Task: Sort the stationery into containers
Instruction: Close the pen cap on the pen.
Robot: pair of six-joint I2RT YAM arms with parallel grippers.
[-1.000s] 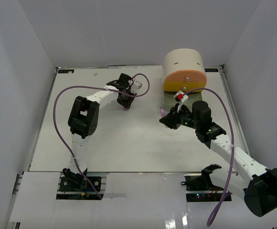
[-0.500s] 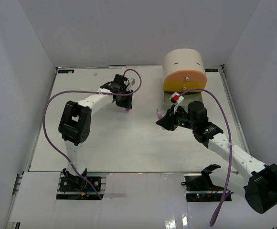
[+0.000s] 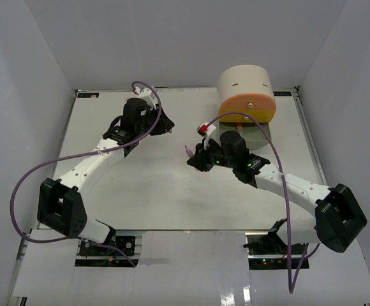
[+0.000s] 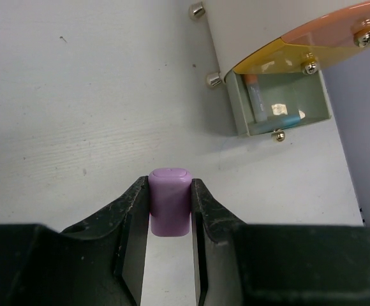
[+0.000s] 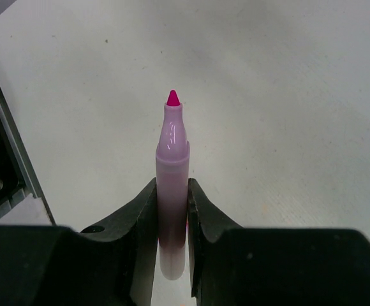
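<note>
Pens (image 4: 257,95) half beneath yellow drawer (image 4: 275,57)

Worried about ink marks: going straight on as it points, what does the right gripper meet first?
Likely the bare table, touched first by the blunt rear end of the marker the right gripper holds; depth unclear.

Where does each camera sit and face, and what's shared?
Top external: above, behind the bases, looking down on the table; both arms show.
Left wrist: faces the organiser past the left gripper, shut on a purple cap.
Right wrist: faces the table past the right gripper, shut on an uncapped marker.
Top and left wrist share the organiser.
</note>
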